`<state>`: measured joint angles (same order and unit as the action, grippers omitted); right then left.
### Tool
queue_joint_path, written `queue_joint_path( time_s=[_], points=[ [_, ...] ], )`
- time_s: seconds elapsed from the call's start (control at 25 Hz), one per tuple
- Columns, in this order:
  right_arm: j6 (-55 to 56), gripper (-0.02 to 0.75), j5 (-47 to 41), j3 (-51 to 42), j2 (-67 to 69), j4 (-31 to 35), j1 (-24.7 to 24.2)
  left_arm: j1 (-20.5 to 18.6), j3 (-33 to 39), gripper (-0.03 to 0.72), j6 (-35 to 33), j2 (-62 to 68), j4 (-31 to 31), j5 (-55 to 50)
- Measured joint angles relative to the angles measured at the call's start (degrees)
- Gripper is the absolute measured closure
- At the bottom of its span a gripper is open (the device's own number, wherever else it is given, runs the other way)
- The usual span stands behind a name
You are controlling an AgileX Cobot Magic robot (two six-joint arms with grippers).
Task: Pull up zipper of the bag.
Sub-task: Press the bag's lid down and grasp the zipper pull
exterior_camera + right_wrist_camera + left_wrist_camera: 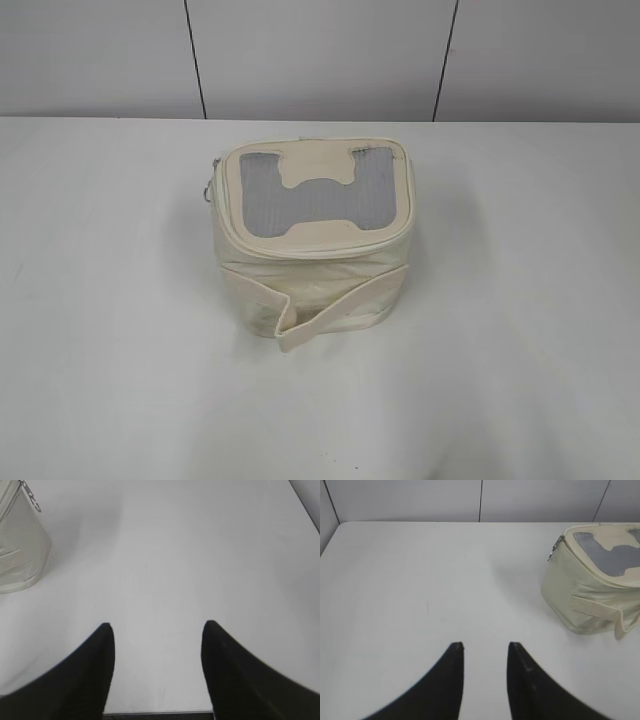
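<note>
The cream-white bag (310, 270) stands in the middle of the white table, its cream top panel with the grey H-shaped mesh facing up. Its zipper (222, 215) runs around the top panel edge, and silver ring pulls (211, 185) hang at the far left corner. The bag also shows at the right of the left wrist view (585, 595), with the pulls (553, 552) at its left corner, and at the top left of the right wrist view (17, 545). My left gripper (485, 646) is open and empty, well left of the bag. My right gripper (157, 626) is open and empty, right of the bag. Neither gripper shows in the exterior view.
The white table (110, 330) spreads around the bag on all sides. A grey panelled wall (320, 50) stands behind its far edge. The table's near edge (160, 713) shows at the bottom of the right wrist view.
</note>
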<state>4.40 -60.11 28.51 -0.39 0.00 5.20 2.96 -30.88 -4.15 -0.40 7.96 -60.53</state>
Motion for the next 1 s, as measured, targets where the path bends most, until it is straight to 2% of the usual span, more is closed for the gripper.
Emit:
queue_joint_path(
  time_s=[1.0],
  points=[
    [0.00,0.297,0.00,0.00,0.00,0.50,0.00,0.00,0.00,0.447,0.00,0.00,0.00,0.00]
  ],
)
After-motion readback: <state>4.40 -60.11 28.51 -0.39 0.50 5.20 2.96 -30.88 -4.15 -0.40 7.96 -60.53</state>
